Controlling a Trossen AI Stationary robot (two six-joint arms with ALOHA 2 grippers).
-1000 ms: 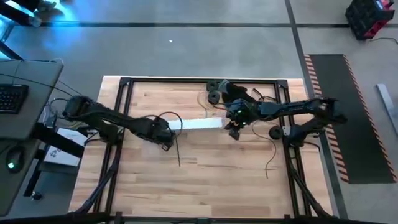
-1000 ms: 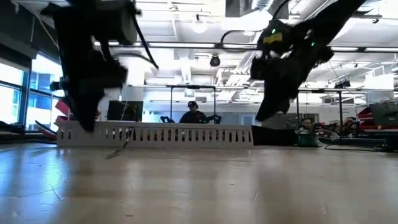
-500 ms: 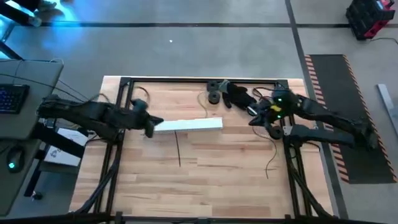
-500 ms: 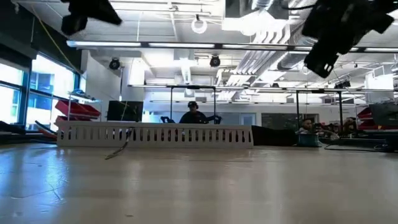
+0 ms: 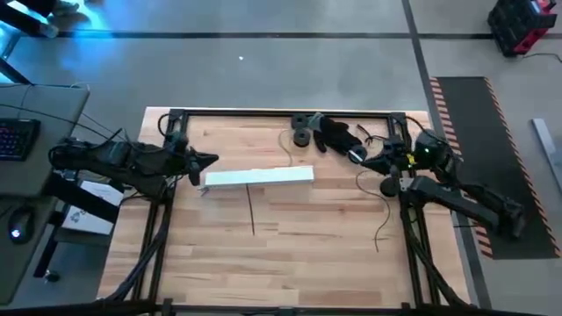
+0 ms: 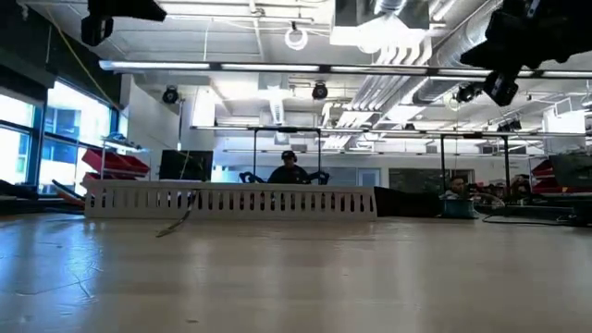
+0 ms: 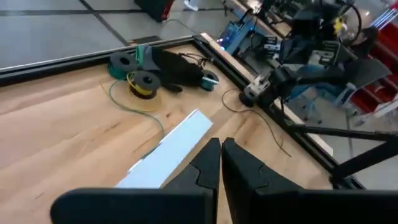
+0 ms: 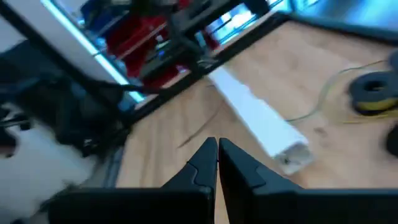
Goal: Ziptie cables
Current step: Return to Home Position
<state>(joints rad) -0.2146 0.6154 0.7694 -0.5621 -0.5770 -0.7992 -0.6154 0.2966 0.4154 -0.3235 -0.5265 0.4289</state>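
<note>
Thin loose cables lie on the wooden table: a curving strand [image 5: 383, 215] near the right edge, also in the left wrist view [image 7: 268, 126], and a green-yellow loop [image 7: 133, 103] beside two small spools [image 5: 303, 130]. A straight dark strand [image 5: 252, 211] lies near the middle. My left gripper [image 5: 211, 161] hovers shut over the table's left side, off the left end of a long white perforated strip [image 5: 257, 177]. My right gripper [image 5: 364, 165] hovers shut near the right edge, right of the strip. Neither holds anything.
The white perforated strip [image 7: 166, 152] lies flat across the table's middle. A black lumpy heap [image 5: 334, 133] with round black parts sits at the far edge. A black frame [image 5: 281, 112] borders the table. A person [image 6: 288, 169] sits in the room beyond.
Both arms have drawn back from the strip and risen. My left gripper has gone from the strip's left part toward the table's left edge, my right gripper from the strip's right end toward the right edge. The strip and the strands lie still.
</note>
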